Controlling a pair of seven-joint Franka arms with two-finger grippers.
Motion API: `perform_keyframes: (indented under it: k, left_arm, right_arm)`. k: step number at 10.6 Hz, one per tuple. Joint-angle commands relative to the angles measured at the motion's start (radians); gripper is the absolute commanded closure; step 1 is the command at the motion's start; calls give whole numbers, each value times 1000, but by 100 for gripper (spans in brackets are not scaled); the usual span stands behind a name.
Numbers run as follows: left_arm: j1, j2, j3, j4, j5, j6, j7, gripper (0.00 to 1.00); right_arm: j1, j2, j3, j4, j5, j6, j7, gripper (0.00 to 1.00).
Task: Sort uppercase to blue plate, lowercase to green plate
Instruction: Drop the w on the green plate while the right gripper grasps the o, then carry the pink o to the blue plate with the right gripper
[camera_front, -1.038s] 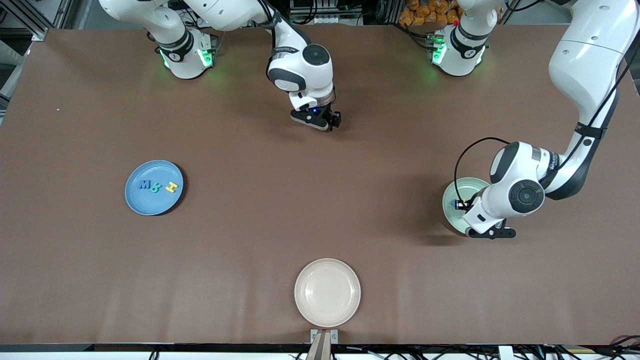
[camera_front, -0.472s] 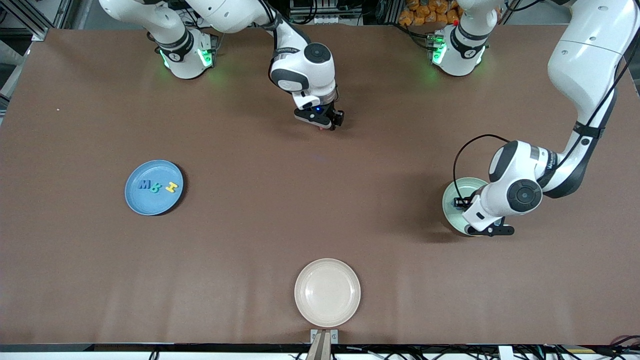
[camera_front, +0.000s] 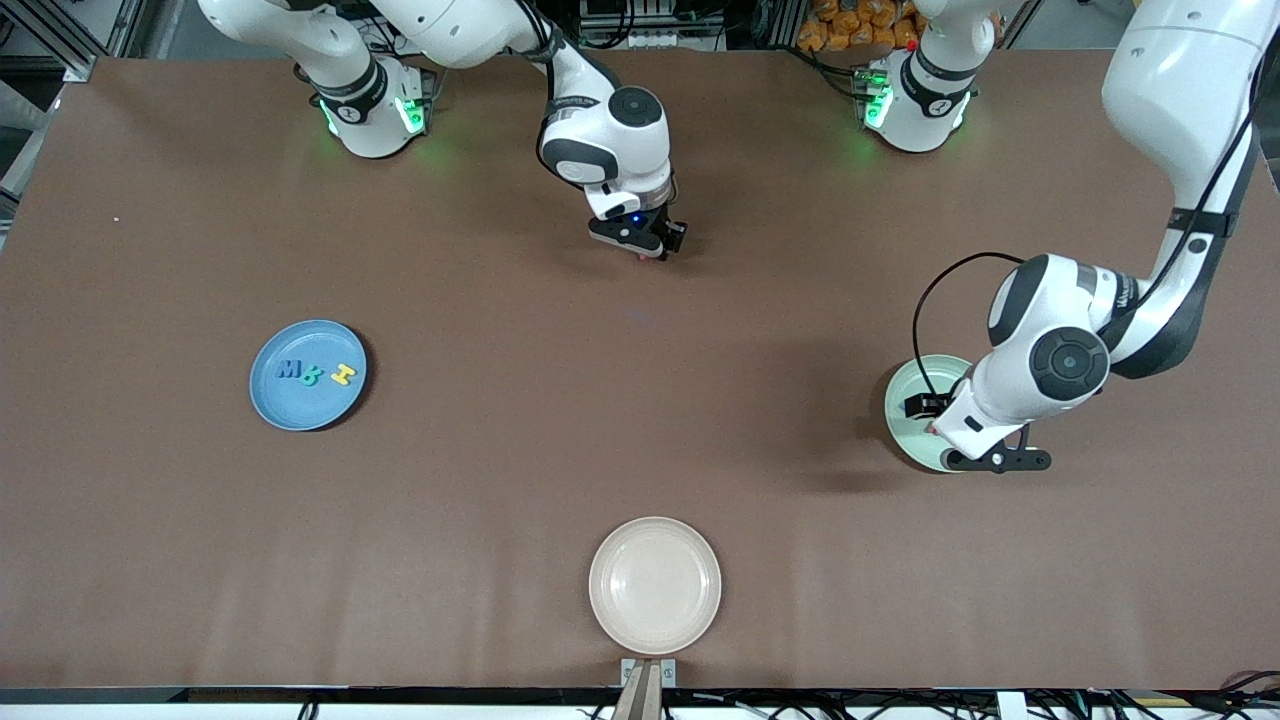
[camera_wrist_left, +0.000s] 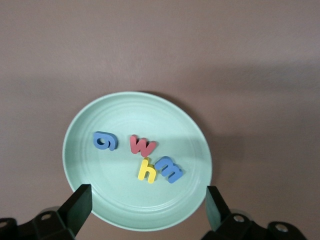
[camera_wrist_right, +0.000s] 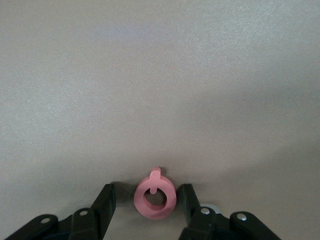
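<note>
A red Q (camera_wrist_right: 155, 199) lies flat on the table, farther from the front camera than all the plates. My right gripper (camera_wrist_right: 146, 195) is down around it, open, a finger on each side with gaps showing; it also shows in the front view (camera_front: 640, 247). The blue plate (camera_front: 277, 405) holds the blue M (camera_front: 289, 370), green B (camera_front: 311, 377) and yellow H (camera_front: 343, 375). My left gripper (camera_wrist_left: 147, 200) hangs open and empty over the green plate (camera_wrist_left: 130, 107). In that plate lie a blue g (camera_wrist_left: 105, 141), red m (camera_wrist_left: 142, 145), yellow h (camera_wrist_left: 147, 171) and blue m (camera_wrist_left: 169, 169).
A cream plate (camera_front: 655, 585) stands empty near the table's front edge, midway along it. The green plate (camera_front: 912, 395) sits toward the left arm's end, half under that arm's wrist. Bare brown tabletop lies between the plates.
The left gripper opened and rose over the green plate, leaving the yellow h in it. The right gripper's fingers narrowed round the red Q.
</note>
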Motion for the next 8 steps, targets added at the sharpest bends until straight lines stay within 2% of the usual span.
perform_keyframes:
  k: [1, 3, 5, 8]
  left_arm:
    - [-23, -68, 2, 35, -28, -64, 11, 0]
    - [-40, -96, 2, 95, -69, -134, 13, 0]
    - [-60, -116, 4, 165, -84, -206, 13, 0]
    - [-78, -196, 40, 169, -147, -210, 13, 0]
  right_arm:
    - [2, 24, 2, 15, -39, 9, 37, 46]
    - [2, 22, 2, 15, -39, 7, 37, 53]
    - [2, 22, 2, 15, -39, 6, 37, 54]
    - [2, 24, 2, 13, -39, 7, 37, 59]
